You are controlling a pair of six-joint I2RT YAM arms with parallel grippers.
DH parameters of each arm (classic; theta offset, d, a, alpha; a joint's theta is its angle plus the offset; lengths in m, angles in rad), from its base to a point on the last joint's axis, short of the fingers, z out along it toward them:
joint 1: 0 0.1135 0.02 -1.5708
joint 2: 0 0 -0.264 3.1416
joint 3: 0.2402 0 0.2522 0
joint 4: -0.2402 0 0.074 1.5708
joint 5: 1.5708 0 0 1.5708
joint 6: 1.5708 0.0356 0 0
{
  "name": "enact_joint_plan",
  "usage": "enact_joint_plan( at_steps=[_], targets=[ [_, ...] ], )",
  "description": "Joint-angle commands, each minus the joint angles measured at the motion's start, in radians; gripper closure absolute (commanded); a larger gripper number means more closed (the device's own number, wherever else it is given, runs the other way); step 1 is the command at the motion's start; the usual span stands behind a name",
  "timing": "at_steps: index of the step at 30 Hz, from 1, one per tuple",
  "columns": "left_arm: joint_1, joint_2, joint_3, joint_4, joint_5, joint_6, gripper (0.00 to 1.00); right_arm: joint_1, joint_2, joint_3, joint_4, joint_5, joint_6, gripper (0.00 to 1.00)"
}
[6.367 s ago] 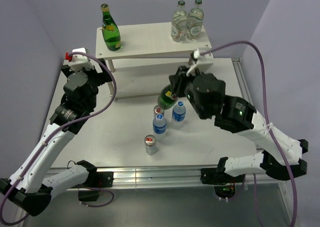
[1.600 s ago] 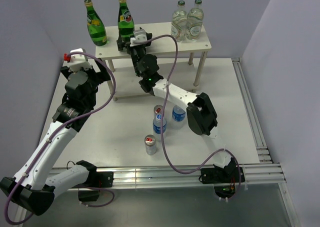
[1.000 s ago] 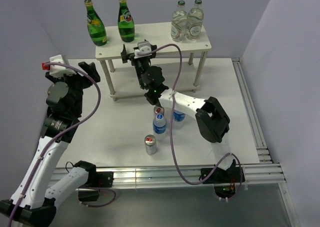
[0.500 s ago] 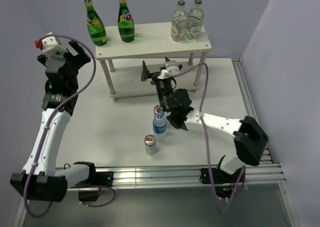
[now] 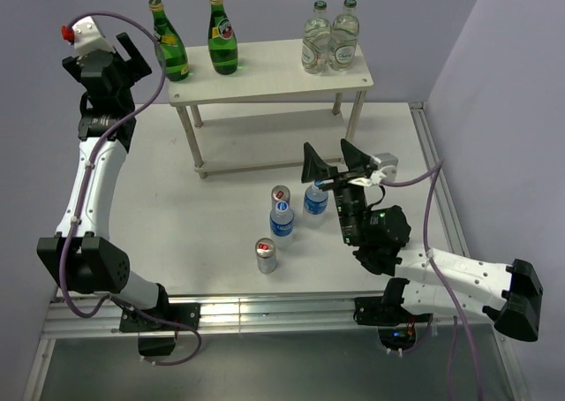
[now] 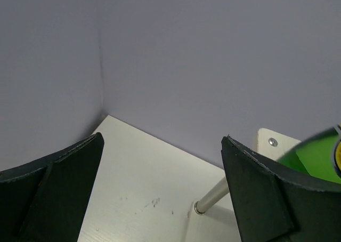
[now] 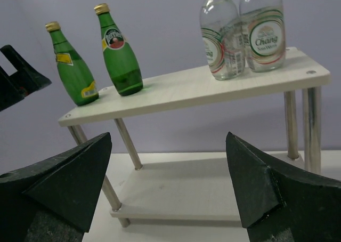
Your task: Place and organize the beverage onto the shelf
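Right end effector (image 5: 334,160) withdrew from shelf (image 5: 265,72); jaws apart.

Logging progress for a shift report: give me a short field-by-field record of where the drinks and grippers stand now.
shelf top: green bottles, two, left end; clear glass bottles, two, right end
shelf lower tier: nothing seen on it
table: water bottles, two; cans, two; all upright
left gripper: open, empty, high beside the shelf's left end
right gripper: open, empty, facing the shelf
left to place: four drinks
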Motion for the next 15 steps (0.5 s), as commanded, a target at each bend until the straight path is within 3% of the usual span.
enact_joint_plan(
  at_steps=[1,15],
  targets=[
    [0.051,0.010,0.068,0.033,0.034,0.030,0.01,0.009,-0.060,-0.039,-0.063,0.035,0.063,0.06],
    [0.125,0.256,0.279,-0.031,0.118,-0.019,0.01,0.026,-0.111,-0.086,-0.124,0.039,0.066,0.07]
  ],
)
